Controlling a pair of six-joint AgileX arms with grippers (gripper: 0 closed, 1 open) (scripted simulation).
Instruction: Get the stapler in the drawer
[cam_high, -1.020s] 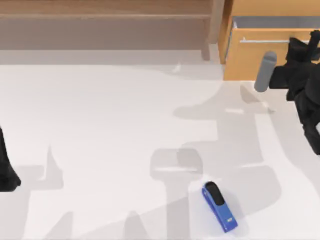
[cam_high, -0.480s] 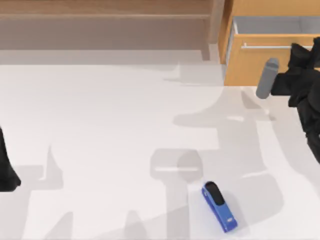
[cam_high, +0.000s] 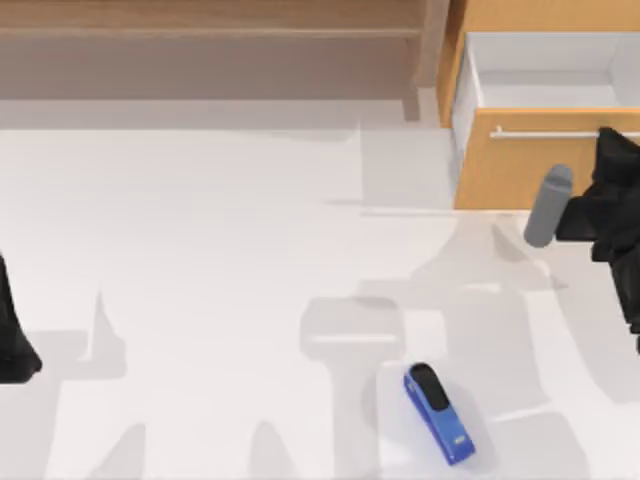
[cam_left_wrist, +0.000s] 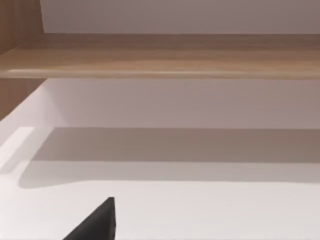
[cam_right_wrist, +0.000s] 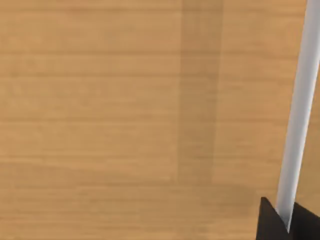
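The drawer (cam_high: 520, 165) stands pulled out at the table's far right, its white inside showing behind the tan front; the right gripper (cam_right_wrist: 286, 220) is at the silver handle (cam_right_wrist: 299, 110), its fingers pinching the bar between them; the stapler (cam_high: 438, 413) lies flat on the table (cam_high: 200, 260) near the front edge, well apart from the drawer, nose pointing away and slightly left; the left arm (cam_high: 12, 335) is parked at the left edge, and I cannot tell its jaws; a long shelf (cam_left_wrist: 160, 60) runs along the back.
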